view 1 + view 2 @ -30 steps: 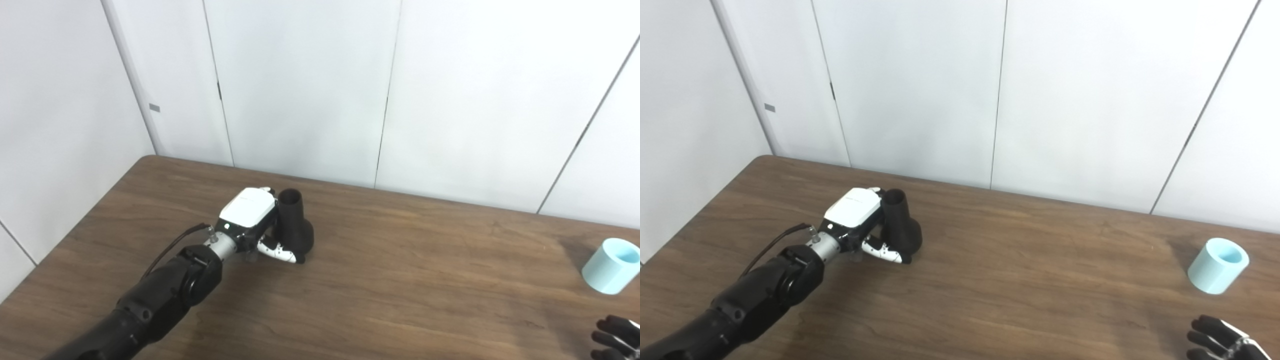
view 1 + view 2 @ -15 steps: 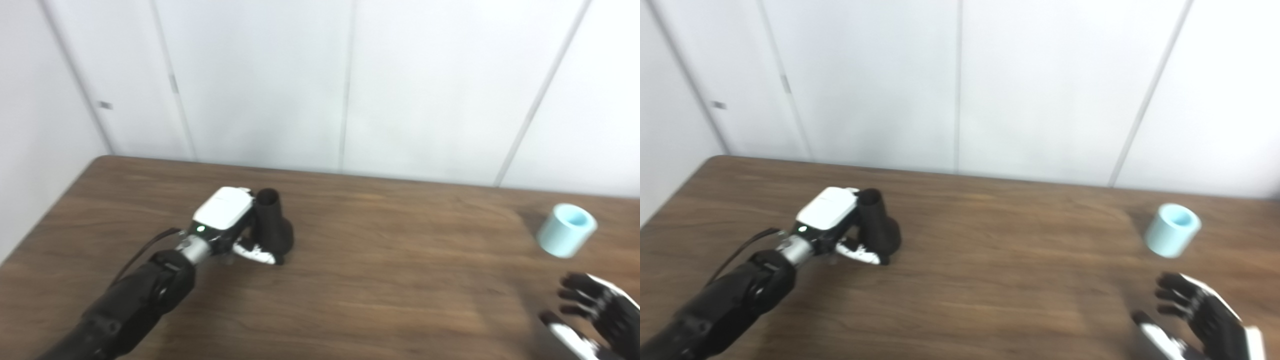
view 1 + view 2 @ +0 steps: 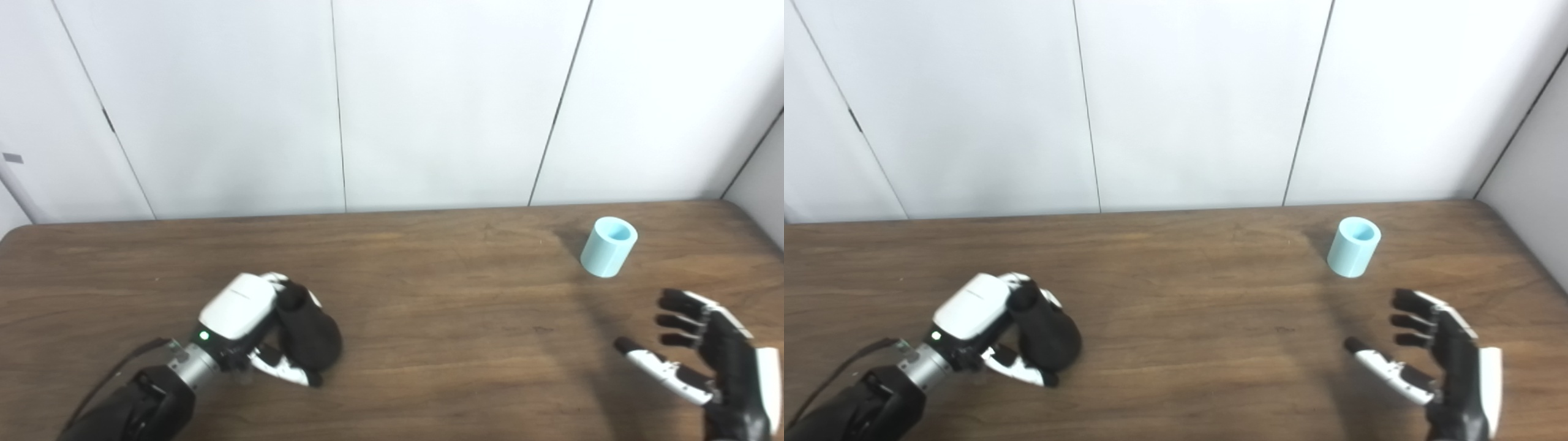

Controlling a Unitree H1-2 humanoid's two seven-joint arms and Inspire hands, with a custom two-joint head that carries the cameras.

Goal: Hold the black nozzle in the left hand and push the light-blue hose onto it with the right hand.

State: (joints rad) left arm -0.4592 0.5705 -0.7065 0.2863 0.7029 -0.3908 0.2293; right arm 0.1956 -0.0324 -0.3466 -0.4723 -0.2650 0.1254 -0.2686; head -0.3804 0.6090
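While the left hand (image 3: 245, 318) wraps its fingers around the black nozzle (image 3: 309, 337), the light-blue hose (image 3: 608, 247) stands upright well right of it. Nearer than the hose, the right hand (image 3: 716, 361) hovers empty, fingers spread.

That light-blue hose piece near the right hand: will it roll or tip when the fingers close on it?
The light-blue hose stands upright on its end on the table, so it probably won't roll unless knocked over. It is short and wide, so tipping seems unlikely. It holds a clean round shape, so it is likely fairly stiff. The right hand is open, apart from it.
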